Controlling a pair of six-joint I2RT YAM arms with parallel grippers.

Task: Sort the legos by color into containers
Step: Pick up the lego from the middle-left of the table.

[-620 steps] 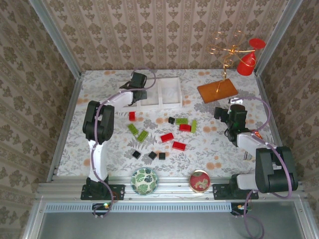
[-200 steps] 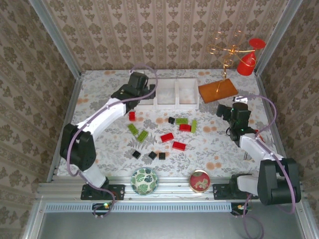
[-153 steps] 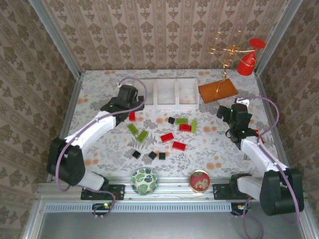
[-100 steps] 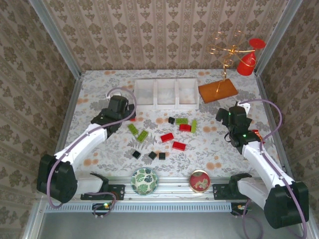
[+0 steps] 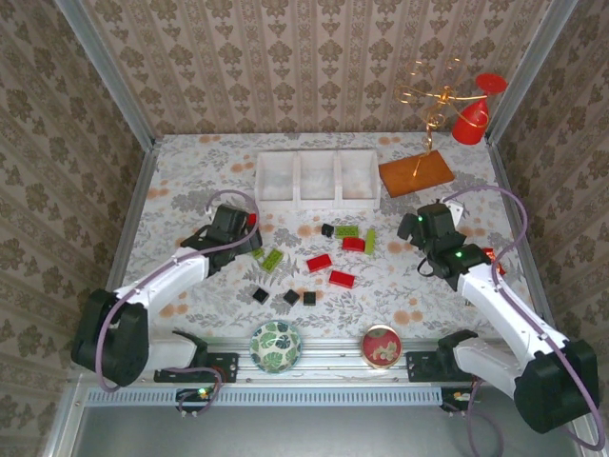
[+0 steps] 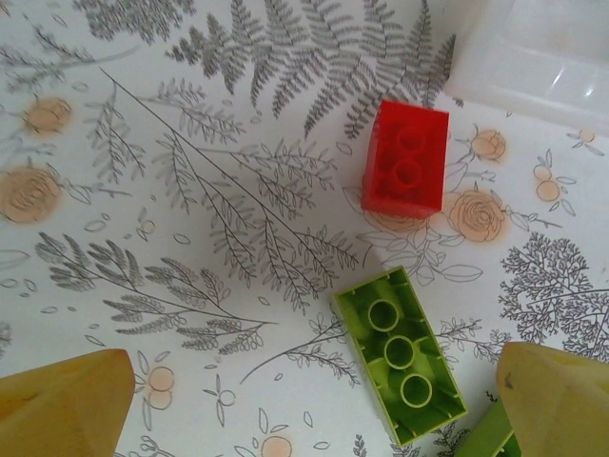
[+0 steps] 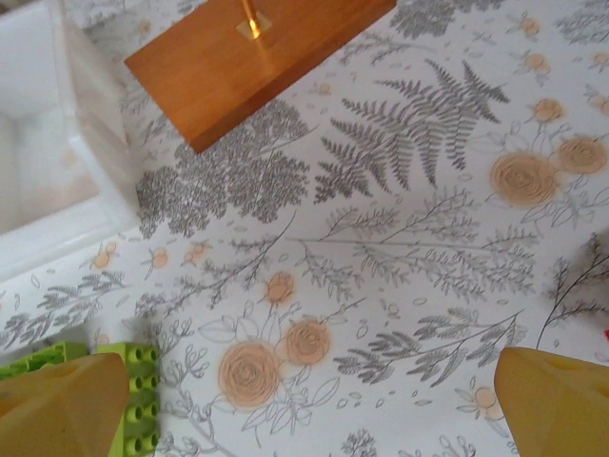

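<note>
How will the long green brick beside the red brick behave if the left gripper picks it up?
The green brick looks like hard moulded plastic, so it is probably rigid. It lies flat, studs down, so a push likely slides it, not rolls it. Its glossy sides may slip.

Four red legos (image 5: 342, 278), four green (image 5: 346, 230), four black (image 5: 291, 297)

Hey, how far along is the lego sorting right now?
Done: nothing yet; the white tray has three compartments holding no bricks I can see. In hand: nothing; the left tool hovers open over a red brick and a lime green brick, and the right tool is open near a second green brick. Left: every brick on the table, including the black bricks.
</note>
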